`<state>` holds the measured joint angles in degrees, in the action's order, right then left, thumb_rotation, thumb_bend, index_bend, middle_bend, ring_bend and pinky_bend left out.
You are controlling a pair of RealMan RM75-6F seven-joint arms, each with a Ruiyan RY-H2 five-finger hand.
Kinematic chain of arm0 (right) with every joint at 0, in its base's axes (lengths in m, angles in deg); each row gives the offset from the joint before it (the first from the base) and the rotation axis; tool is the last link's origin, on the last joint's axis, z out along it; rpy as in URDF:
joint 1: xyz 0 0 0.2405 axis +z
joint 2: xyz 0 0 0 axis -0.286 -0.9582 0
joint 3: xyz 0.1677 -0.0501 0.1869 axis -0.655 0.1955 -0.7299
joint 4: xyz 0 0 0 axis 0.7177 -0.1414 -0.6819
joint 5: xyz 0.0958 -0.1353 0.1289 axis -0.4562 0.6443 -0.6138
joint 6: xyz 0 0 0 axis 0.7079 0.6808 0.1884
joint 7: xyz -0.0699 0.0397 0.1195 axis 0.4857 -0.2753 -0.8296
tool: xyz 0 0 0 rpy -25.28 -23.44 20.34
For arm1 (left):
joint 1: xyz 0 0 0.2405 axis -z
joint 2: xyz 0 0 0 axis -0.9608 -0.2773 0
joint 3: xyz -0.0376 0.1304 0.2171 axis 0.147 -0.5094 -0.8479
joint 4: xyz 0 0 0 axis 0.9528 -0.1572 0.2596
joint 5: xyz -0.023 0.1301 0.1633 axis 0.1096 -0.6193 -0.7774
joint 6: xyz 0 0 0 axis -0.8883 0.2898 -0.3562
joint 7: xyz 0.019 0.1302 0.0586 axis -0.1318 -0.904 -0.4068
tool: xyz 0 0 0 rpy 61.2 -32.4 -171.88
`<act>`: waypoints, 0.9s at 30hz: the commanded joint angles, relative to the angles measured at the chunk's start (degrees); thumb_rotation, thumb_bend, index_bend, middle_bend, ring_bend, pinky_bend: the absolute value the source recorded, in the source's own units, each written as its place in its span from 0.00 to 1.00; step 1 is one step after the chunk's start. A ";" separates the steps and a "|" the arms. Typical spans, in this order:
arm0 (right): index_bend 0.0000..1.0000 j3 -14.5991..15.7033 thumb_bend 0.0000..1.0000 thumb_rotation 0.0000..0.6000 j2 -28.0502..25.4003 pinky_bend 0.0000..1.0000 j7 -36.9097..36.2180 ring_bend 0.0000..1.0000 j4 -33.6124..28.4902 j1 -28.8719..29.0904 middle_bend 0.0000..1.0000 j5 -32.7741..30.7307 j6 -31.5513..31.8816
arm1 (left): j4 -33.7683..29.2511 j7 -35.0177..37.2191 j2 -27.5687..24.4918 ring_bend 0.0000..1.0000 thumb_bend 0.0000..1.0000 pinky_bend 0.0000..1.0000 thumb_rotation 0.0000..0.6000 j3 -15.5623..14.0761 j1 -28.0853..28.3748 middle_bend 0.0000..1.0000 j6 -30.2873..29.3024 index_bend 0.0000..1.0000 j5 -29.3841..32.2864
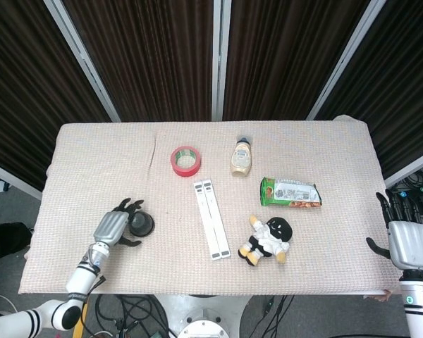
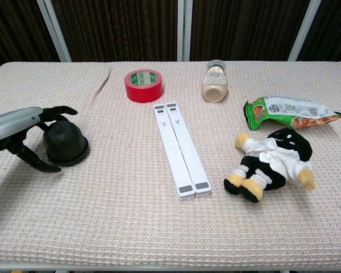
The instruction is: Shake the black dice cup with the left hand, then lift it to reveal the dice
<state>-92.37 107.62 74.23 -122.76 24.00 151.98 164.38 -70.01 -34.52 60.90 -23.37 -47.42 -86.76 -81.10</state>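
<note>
The black dice cup stands mouth down on the beige cloth near the table's front left. My left hand reaches in from the left, its fingers arched over the cup's far side and its thumb low on the near side. The fingers lie around the cup and look spread; no firm grip shows. No dice are visible. My right hand hangs at the table's right edge, fingers apart, holding nothing; the chest view does not show it.
A red tape roll and a lying bottle sit at the back. Two white strips lie mid-table. To the right are a green snack bag and a plush doll.
</note>
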 commanded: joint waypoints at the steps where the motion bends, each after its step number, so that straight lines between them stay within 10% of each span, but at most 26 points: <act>1: 0.00 0.02 0.09 1.00 0.12 0.00 -0.06 0.00 0.23 0.02 0.00 -0.19 -0.18 | 0.44 -0.14 0.28 0.03 0.01 0.22 1.00 -0.02 0.19 0.19 0.11 0.10 0.21; 27: 0.00 0.31 0.09 1.00 0.68 0.00 -2.77 0.00 2.60 0.64 0.00 -2.01 -3.19 | 2.80 1.61 2.93 0.09 0.15 0.25 1.00 0.62 1.06 0.27 0.15 0.18 1.05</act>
<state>-92.05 108.30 71.48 -120.19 24.63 150.00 161.21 -67.17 -33.02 63.80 -22.77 -46.37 -86.63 -80.02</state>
